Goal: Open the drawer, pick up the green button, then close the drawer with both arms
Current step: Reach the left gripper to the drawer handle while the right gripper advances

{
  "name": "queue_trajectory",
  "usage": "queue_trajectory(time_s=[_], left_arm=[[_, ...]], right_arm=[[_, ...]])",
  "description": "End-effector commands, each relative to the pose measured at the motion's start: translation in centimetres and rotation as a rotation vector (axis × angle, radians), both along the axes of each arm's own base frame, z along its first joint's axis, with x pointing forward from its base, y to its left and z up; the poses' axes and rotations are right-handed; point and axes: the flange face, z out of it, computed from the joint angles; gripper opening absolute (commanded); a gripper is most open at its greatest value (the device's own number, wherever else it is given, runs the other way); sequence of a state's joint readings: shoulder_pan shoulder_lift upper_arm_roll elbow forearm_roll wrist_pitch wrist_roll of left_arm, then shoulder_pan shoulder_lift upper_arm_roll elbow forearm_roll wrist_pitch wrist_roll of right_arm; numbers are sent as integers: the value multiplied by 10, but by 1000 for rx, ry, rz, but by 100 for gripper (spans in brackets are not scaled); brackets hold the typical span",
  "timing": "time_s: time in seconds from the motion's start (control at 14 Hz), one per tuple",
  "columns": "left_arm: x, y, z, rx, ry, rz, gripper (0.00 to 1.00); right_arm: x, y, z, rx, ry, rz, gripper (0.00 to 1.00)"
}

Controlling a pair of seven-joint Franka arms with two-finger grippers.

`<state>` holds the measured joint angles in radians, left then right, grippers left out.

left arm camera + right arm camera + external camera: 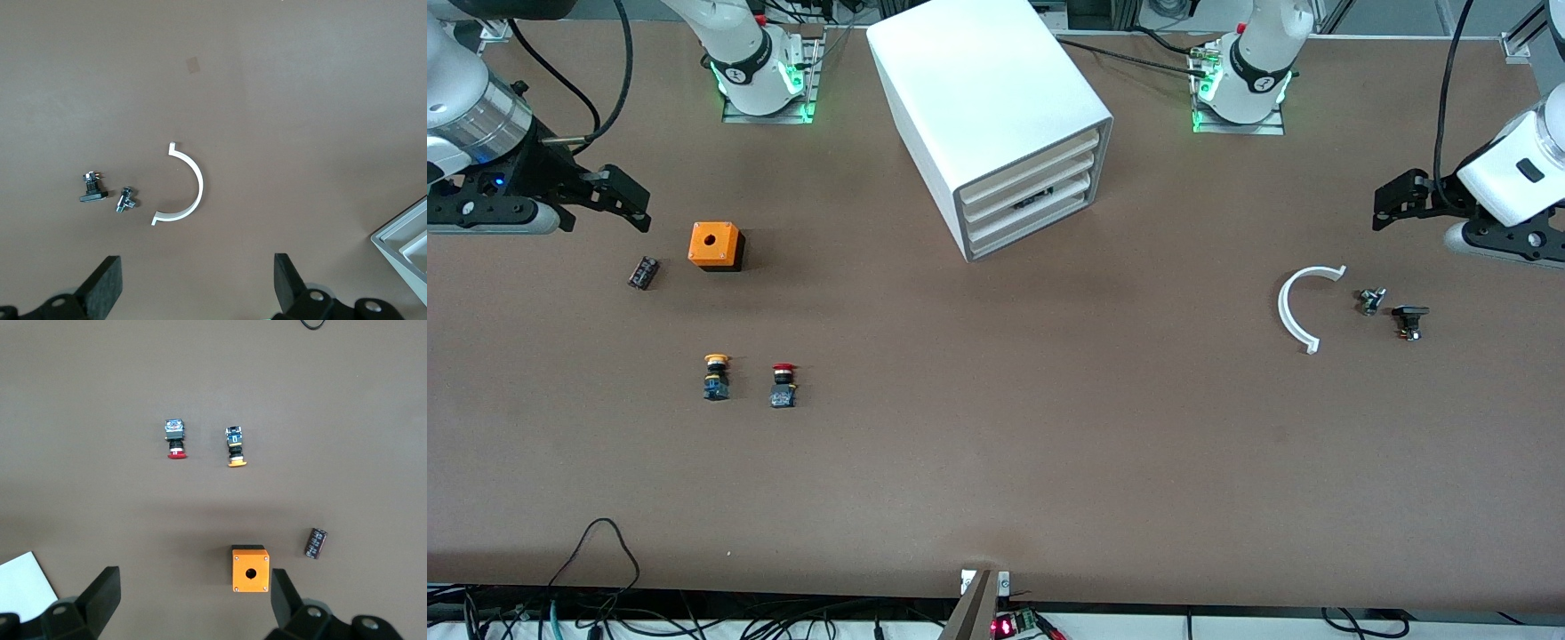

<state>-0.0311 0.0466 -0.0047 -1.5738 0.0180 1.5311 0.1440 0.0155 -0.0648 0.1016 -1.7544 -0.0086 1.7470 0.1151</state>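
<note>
The white cabinet stands at the middle of the table near the arms' bases. Its three drawers are all shut. The lowest drawer sits flush, with a small dark shape in the slit above it. The green-capped button is hidden. My right gripper is open and empty, in the air over the table at the right arm's end, close to the orange box. My left gripper is open and empty over the left arm's end, above the white arc. Both are far from the cabinet.
A yellow-capped button and a red-capped button stand nearer the front camera than the orange box. A small black cylinder lies beside the box. Two small dark parts lie beside the arc.
</note>
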Motion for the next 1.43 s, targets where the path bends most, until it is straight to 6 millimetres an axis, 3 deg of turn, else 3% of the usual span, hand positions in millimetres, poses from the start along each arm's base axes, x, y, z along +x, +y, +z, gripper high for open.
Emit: queue_trajectory(time_s=[0.0,0.14,0.29,0.64,1.0,1.14,1.36], left_arm=[[2,0,6,-13,7,-22,100],[2,0,6,-13,7,-22,100],[2,0,5,-12,11,-22,100],[-5,-27,-33,-80,213,-53,100],[0,-57,-110,-462,434,-181,99],[1,-71,-156,-678,425,-215,99],[-13,-99,-226,-863,353,-171,97]], right_arm=[[-1,0,4,7,23,-6,100],[-1,-1,3,3,29,3,100],[0,1,19,3,1,6,100],[11,15,-8,2,83,98,100],[32,18,-62,4,175,104,100],[42,24,-89,15,207,98,100],[56,51,-107,35,173,92,100]])
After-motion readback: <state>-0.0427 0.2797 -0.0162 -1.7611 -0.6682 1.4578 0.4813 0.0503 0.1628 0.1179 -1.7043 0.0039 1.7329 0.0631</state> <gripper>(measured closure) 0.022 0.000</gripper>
